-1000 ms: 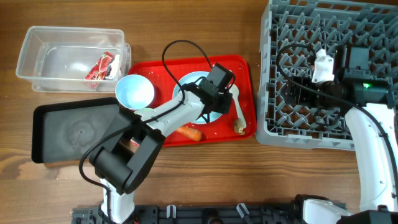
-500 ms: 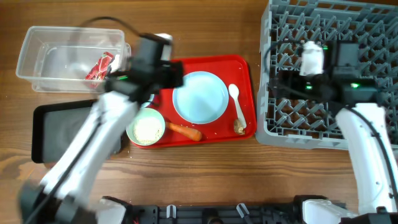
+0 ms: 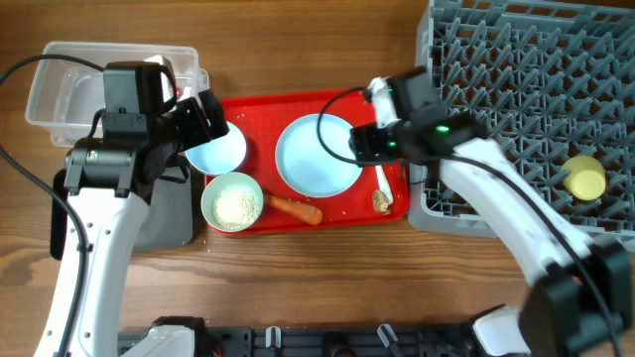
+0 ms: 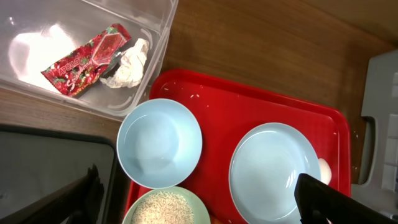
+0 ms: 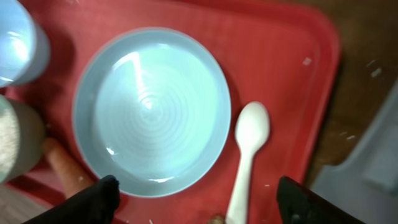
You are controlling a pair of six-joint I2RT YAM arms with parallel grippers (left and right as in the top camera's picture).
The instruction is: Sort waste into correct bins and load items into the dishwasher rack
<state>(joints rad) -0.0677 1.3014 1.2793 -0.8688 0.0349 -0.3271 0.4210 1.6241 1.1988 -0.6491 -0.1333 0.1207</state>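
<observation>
left claw (image 4: 198,186): spread wide, empty | right claw (image 5: 196,186): spread, empty

Yellow cup (image 3: 583,177) in rack (image 3: 516,59); plate (image 3: 316,154) on red tray (image 3: 263,114).

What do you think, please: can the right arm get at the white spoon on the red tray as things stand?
Probably yes. The right arm's fingers hang spread above the red tray, and the white spoon lies bare below them; only the plate and a brown lump of food sit close beside it.
</observation>
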